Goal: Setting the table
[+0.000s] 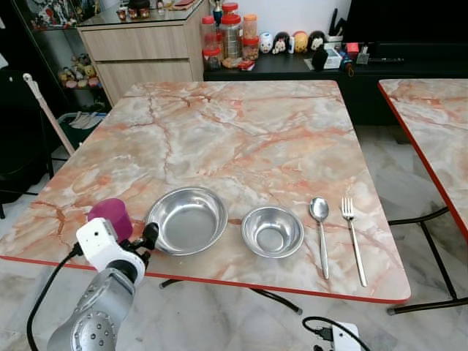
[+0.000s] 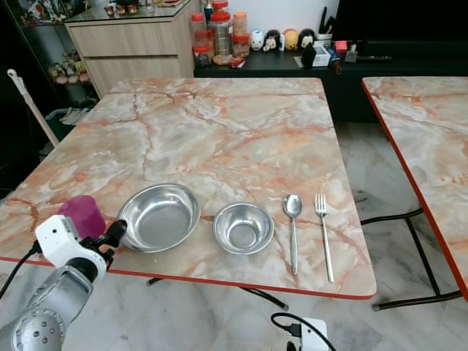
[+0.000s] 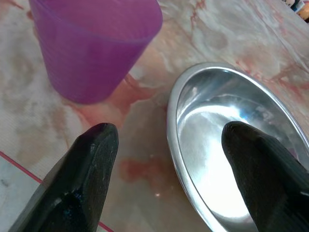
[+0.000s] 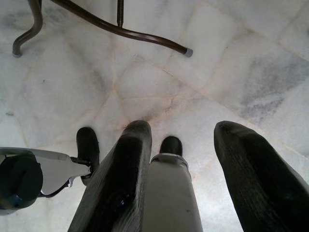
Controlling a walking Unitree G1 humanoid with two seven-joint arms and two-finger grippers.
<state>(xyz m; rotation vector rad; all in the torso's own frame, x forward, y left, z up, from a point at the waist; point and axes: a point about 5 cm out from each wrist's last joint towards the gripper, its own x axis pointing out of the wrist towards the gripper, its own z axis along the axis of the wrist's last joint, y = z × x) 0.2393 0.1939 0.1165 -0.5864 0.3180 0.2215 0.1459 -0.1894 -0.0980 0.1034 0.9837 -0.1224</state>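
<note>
My left gripper [image 3: 164,169] gapes wide, empty, at the marble table's [image 1: 241,139] 7 o'clock edge. Purple plastic cup [image 1: 111,217] at its 11, large round steel bowl [image 1: 188,220] at 1. My right gripper [image 4: 198,169] hangs parted, empty, over floor.

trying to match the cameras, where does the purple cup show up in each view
Left eye view: purple cup at the table's near left edge, partly behind the left gripper.
Right eye view: cup in the same spot, left of the large steel bowl.
Left wrist view: cup beyond the open fingers.
Right wrist view: not in it; floor.
Shared landmark: the large steel bowl beside the cup.
</note>
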